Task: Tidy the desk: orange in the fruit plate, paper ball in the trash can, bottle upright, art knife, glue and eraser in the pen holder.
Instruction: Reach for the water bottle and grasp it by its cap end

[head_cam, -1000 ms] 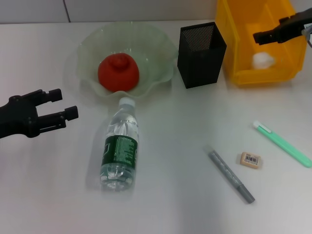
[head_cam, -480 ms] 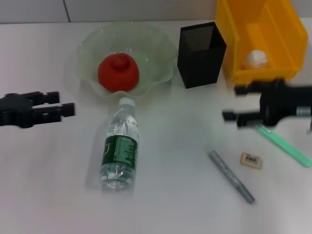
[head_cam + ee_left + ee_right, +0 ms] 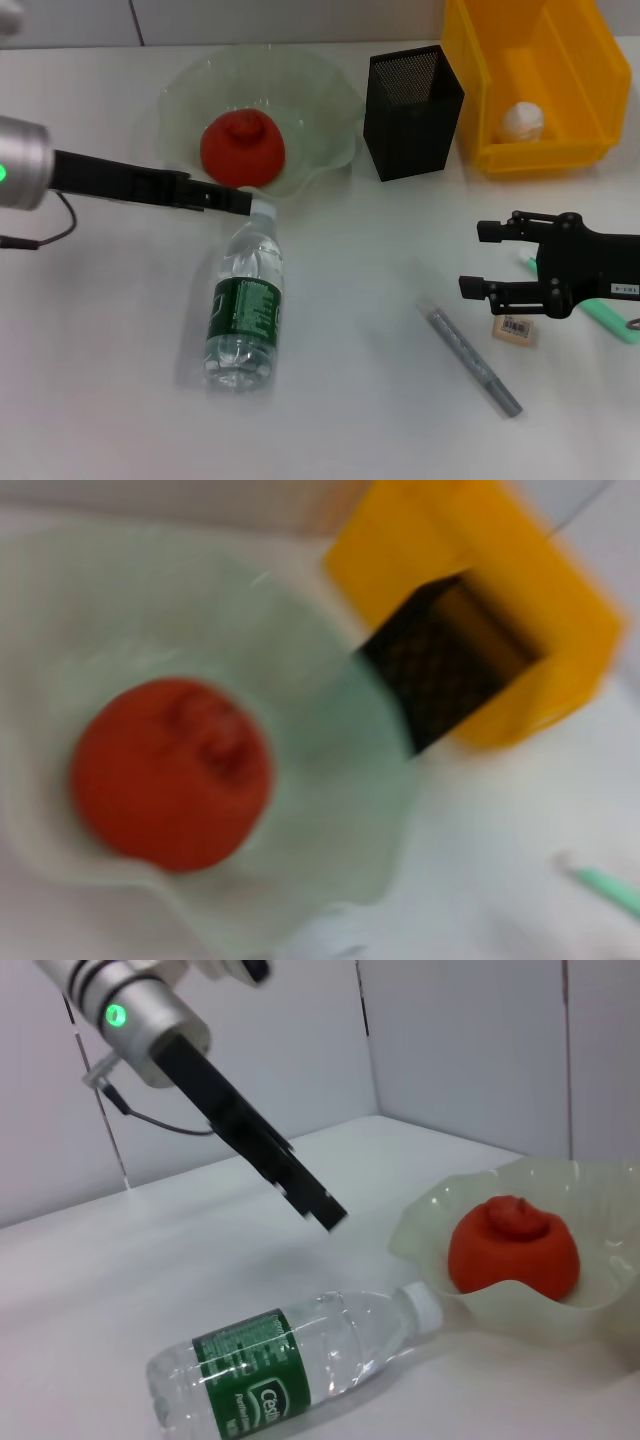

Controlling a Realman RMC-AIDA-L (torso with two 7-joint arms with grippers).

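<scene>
The bottle [image 3: 247,305] lies on its side, cap toward the fruit plate [image 3: 330,110]; it also shows in the right wrist view [image 3: 290,1365]. The orange [image 3: 243,148] sits in the plate. The paper ball [image 3: 523,120] lies in the yellow trash can [image 3: 480,90]. The black mesh pen holder [image 3: 412,98] stands between plate and can. My left gripper [image 3: 235,200] reaches in from the left, its tip just above the bottle cap. My right gripper [image 3: 477,258] is open and empty, just above the eraser [image 3: 515,328], beside the grey art knife [image 3: 475,360]. It partly hides the green glue stick [image 3: 612,322].
The left wrist view shows the orange [image 3: 170,770] in the plate [image 3: 330,730], the pen holder [image 3: 445,670] and the trash can [image 3: 520,570] beyond. A grey wall runs along the table's far edge. A cable hangs from the left arm at the left edge.
My right arm has left the trash can and come down to the table by the eraser, open. My left arm has swung right and turned, reaching the bottle cap.
</scene>
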